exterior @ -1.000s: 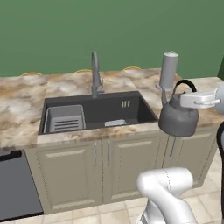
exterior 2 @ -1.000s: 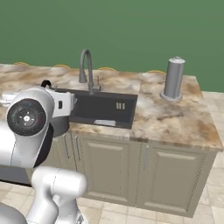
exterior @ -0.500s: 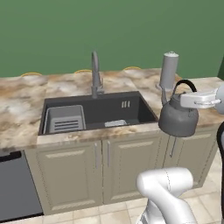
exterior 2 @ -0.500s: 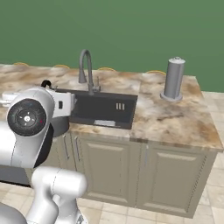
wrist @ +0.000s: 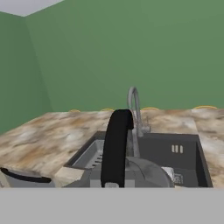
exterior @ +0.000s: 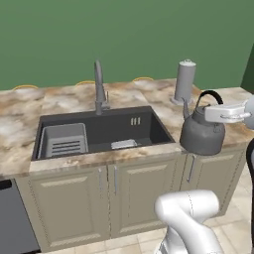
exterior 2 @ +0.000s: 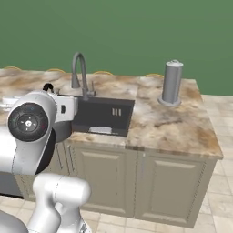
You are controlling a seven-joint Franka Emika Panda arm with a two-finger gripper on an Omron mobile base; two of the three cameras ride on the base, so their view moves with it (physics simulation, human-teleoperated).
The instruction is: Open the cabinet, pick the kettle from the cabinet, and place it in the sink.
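While the claw (exterior: 214,112) grips the kettle (exterior: 202,133) by its handle, carry it level over the sink (exterior: 101,130), then lower gently.

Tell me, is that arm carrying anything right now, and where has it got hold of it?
Yes, the kettle. The fingers are shut on its black arched handle, near the top, and the kettle hangs beside the sink.

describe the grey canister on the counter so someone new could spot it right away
Start at the dark sink set in the marbled counter; its tall grey faucet stands at the back rim. The canister stands upright on the counter to the right of the basin, near the green wall. It is a tall light-grey cylinder with a small cap, unlike the squat dark kettle held at the gripper.
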